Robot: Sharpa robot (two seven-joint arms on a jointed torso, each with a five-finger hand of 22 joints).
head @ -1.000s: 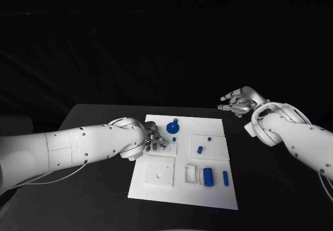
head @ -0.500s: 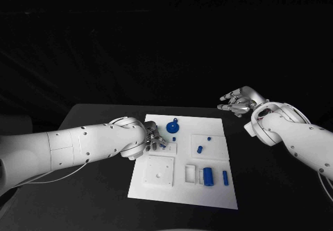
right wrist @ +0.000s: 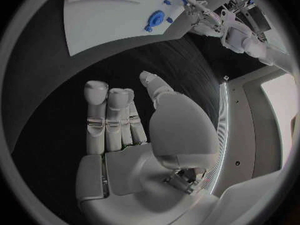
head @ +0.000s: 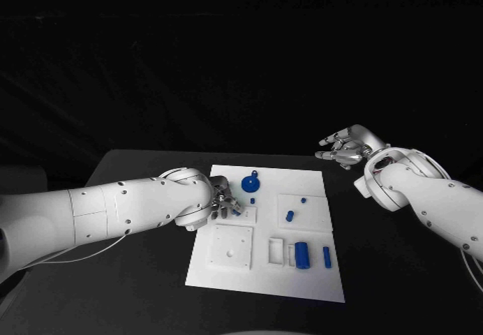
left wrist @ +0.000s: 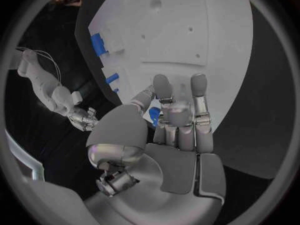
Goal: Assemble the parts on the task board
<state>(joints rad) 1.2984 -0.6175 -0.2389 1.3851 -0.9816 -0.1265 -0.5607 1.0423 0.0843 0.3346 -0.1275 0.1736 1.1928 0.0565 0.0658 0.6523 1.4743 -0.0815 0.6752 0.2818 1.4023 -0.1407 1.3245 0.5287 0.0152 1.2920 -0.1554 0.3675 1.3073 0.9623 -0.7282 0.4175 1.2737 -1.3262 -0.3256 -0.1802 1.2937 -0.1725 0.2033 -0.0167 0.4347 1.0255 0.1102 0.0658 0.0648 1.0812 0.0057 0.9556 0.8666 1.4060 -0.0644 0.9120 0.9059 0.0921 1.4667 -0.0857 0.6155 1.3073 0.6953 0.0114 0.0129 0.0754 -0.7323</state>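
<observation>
Just ahead of left robot hand (head: 223,204) — blue disc (head: 250,185).

From the head cam my left hand (head: 223,203) is mostly tucked behind its own wrist, fingertips over the task board (head: 302,279); can't tell if they pinch anything. In the left wrist cam a small blue part (left wrist: 154,114) peeks out between the fingers (left wrist: 164,87), mostly covered, shape unclear, contact unclear. One of the board's far corners is cut off by the picture's top there. Small blue pegs (head: 290,216) too tiny to ID.
</observation>
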